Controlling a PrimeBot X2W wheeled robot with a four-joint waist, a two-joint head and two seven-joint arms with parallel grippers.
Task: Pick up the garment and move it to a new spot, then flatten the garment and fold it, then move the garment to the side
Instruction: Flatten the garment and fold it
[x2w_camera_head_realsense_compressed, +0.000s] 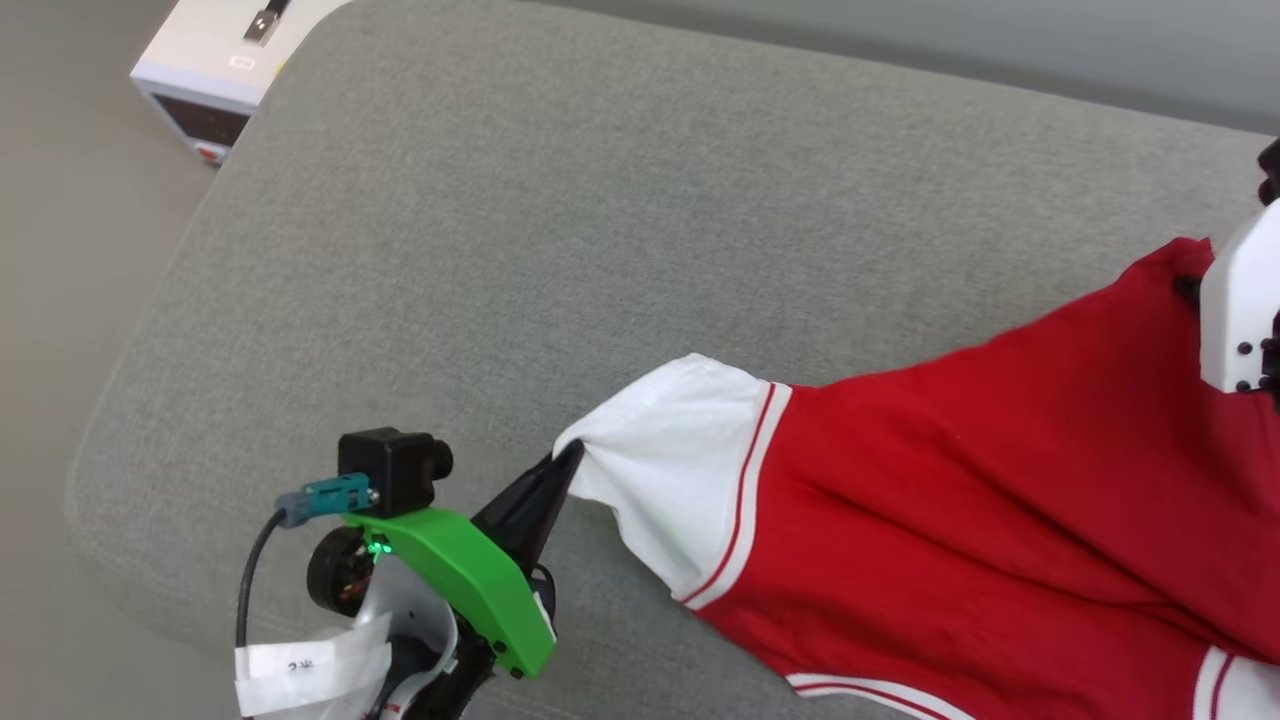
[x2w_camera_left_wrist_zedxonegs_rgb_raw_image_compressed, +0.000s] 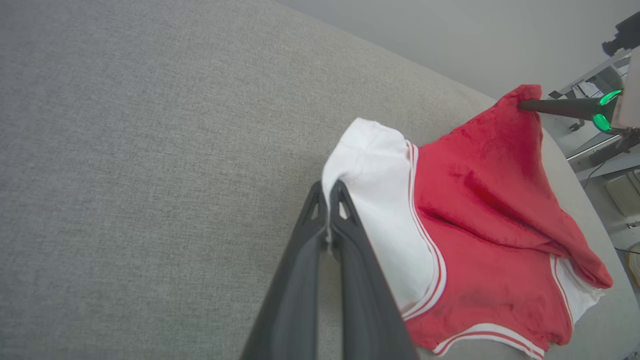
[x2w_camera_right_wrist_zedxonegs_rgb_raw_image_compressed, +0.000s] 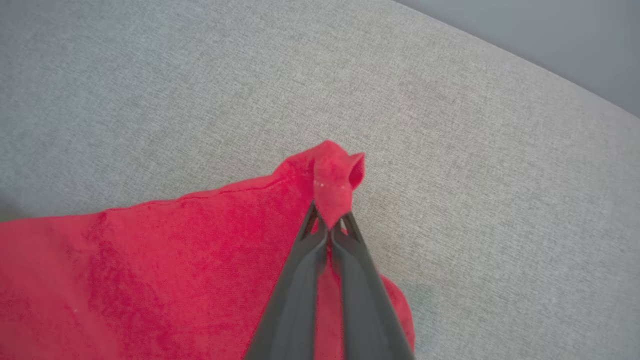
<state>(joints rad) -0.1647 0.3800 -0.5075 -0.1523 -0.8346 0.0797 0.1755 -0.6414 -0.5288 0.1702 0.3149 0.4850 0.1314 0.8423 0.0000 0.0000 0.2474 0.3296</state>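
Your left gripper (x2w_camera_head_realsense_compressed: 568, 458) pinches the shirt (x2w_camera_head_realsense_compressed: 1000, 480) by its white sleeve; your right gripper (x2w_camera_right_wrist_zedxonegs_rgb_raw_image_compressed: 330, 222) pinches a red corner, over the cushion (x2w_camera_head_realsense_compressed: 500, 200).

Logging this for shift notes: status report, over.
Left gripper shut on white sleeve; right gripper shut on red corner. Garment stretched between them over grey cushion. White box off cushion, not in the way.

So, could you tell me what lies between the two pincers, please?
In the left wrist view, the red white-sleeved jersey T-shirt spans from left pincer to right pincer.
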